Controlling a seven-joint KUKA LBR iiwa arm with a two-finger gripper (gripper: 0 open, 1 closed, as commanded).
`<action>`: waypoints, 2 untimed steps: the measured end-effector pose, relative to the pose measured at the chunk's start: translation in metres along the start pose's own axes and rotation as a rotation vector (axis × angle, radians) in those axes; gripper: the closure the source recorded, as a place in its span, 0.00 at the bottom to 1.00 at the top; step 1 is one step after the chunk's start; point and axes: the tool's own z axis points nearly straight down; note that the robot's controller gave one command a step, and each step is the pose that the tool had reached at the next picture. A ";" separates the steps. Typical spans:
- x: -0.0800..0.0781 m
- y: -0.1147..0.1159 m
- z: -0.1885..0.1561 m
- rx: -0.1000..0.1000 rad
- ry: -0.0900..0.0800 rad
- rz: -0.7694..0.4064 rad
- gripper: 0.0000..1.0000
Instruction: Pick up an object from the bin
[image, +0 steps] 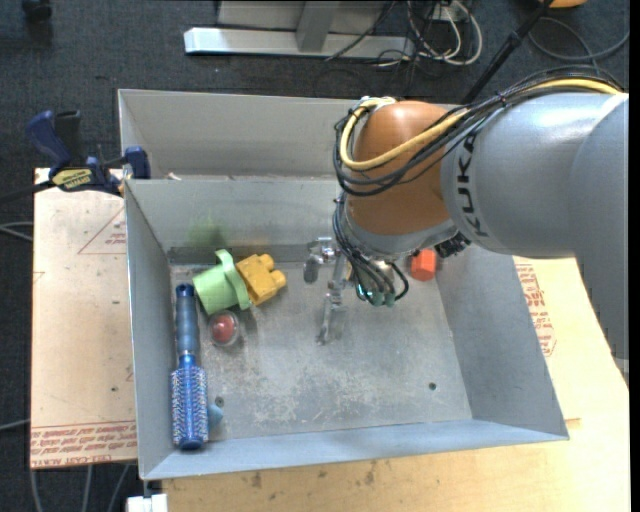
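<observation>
My gripper (327, 325) hangs under the orange wrist cover, its tip low over bare bin floor near the middle of the bin. To its left, apart from it, lies a yellow block (261, 277) touching a light green cup-shaped piece (221, 284). Just below those sits a small red ball (223, 327). A small orange-red thing (424, 264) lies to the gripper's right near the back wall, partly hidden by the arm.
A blue hairbrush (187, 382) lies lengthwise along the left wall, bristle head toward the front corner. The arm covers the bin's back right part. Bare floor spreads across the front and right of the bin.
</observation>
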 end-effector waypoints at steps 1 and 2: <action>-0.027 0.101 0.067 -0.001 -0.004 -0.375 0.00; -0.067 0.086 0.093 0.000 -0.006 -0.425 0.00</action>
